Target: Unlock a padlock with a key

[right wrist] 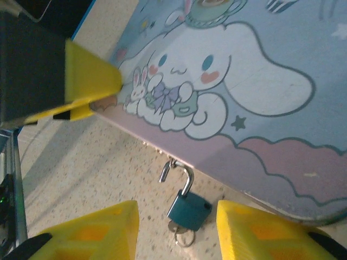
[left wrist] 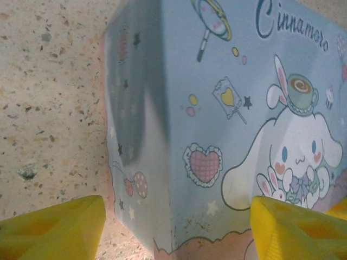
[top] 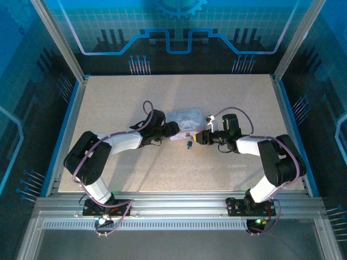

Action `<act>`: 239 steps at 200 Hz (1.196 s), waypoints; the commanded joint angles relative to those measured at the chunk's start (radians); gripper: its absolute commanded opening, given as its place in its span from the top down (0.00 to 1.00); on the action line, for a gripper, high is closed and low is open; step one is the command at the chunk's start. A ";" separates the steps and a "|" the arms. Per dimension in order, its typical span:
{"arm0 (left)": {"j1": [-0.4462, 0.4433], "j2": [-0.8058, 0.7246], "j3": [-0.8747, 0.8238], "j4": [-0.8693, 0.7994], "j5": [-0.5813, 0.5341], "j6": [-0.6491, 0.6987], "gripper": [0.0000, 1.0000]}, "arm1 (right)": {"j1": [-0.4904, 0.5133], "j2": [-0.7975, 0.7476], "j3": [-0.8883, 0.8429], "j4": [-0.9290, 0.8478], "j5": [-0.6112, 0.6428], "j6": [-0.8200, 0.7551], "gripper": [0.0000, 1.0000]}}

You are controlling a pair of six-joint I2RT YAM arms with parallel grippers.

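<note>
Left wrist view: the left gripper (left wrist: 176,225) is set wide, its yellow fingers (left wrist: 54,230) flanking a corner of the closed cartoon-printed tin (left wrist: 217,108). "Cinnamoro" is read on the lid, cut off at the frame edge. The tin's contents are hidden.

Right wrist view: the right gripper (right wrist: 176,230) is partly open, holding nothing. The padlock (right wrist: 190,208) hangs between its fingers from the clasp at the tin's rim, with one shackle end free. The key (right wrist: 181,235) is seen at the padlock's underside.

Top external view: both grippers are positioned at the tin, mid-table. Blue circuit-patterned panels (top: 173,32) enclose the table.
</note>
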 commanded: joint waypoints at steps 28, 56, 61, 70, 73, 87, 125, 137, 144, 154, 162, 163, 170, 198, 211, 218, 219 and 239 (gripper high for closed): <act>-0.021 -0.025 -0.064 -0.047 -0.005 -0.023 0.29 | -0.038 -0.054 -0.052 0.063 -0.043 -0.033 0.54; -0.041 -0.034 -0.074 -0.042 -0.022 -0.030 0.29 | -0.040 -0.082 -0.134 0.144 -0.095 0.033 0.51; -0.044 -0.035 -0.077 -0.041 -0.024 -0.033 0.29 | -0.041 -0.080 -0.149 0.170 -0.103 0.052 0.50; -0.049 -0.032 -0.078 -0.038 -0.028 -0.037 0.29 | -0.037 -0.076 -0.170 0.207 -0.105 0.081 0.50; -0.051 -0.032 -0.078 -0.036 -0.029 -0.039 0.29 | -0.036 -0.074 -0.176 0.217 -0.105 0.089 0.50; -0.058 -0.030 -0.081 -0.028 -0.034 -0.047 0.29 | -0.028 -0.063 -0.190 0.252 -0.101 0.115 0.50; -0.080 -0.030 -0.082 -0.024 -0.054 -0.062 0.29 | -0.014 0.001 -0.203 0.366 -0.088 0.200 0.50; -0.084 -0.032 -0.084 -0.023 -0.059 -0.067 0.29 | -0.007 0.030 -0.202 0.396 -0.079 0.218 0.51; -0.086 -0.034 -0.085 -0.024 -0.061 -0.069 0.29 | -0.003 0.047 -0.197 0.407 -0.082 0.225 0.52; -0.088 -0.037 -0.087 -0.025 -0.064 -0.070 0.29 | -0.002 0.064 -0.190 0.417 -0.085 0.233 0.53; -0.088 -0.041 -0.087 -0.027 -0.069 -0.070 0.29 | 0.000 0.072 -0.185 0.420 -0.083 0.240 0.54; -0.088 -0.041 -0.087 -0.027 -0.069 -0.070 0.29 | 0.001 0.073 -0.185 0.420 -0.082 0.240 0.54; -0.088 -0.044 -0.089 -0.029 -0.071 -0.070 0.29 | 0.000 0.076 -0.182 0.419 -0.079 0.243 0.54; -0.089 -0.048 -0.088 -0.029 -0.077 -0.073 0.29 | 0.006 0.097 -0.177 0.434 -0.062 0.262 0.56; -0.089 -0.047 -0.086 -0.027 -0.074 -0.075 0.28 | 0.006 0.119 -0.173 0.451 -0.059 0.280 0.57; -0.089 -0.045 -0.085 -0.027 -0.075 -0.075 0.28 | 0.006 0.130 -0.170 0.463 -0.056 0.290 0.57; -0.088 -0.045 -0.085 -0.027 -0.076 -0.075 0.28 | 0.006 0.131 -0.169 0.465 -0.056 0.292 0.57; -0.090 -0.044 -0.087 -0.025 -0.075 -0.079 0.29 | 0.009 0.158 -0.162 0.486 -0.047 0.314 0.58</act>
